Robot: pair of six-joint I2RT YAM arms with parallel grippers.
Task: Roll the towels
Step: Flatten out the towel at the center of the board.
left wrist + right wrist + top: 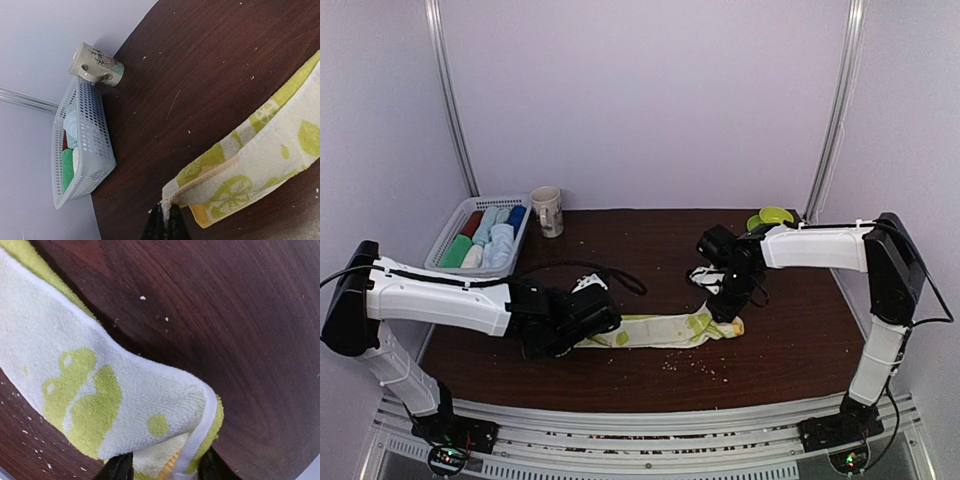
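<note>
A white towel (660, 330) with yellow-green print lies stretched in a long strip across the dark table between my two grippers. The left gripper (582, 330) is shut on the towel's left corner, and the left wrist view shows the cloth (260, 160) pinched in the black tips of that gripper (166, 214). The right gripper (727, 315) is at the strip's right end. In the right wrist view that gripper (164, 469) has its fingers standing apart on either side of the folded towel end (100, 385).
A white slatted basket (445, 240) (90, 130) holding several rolled cloths stands at the back left, with a printed mug (548, 211) (95, 65) beside it. A green object (772, 216) sits at the back right. A black cable (610, 272) loops behind the left gripper. Crumbs dot the table.
</note>
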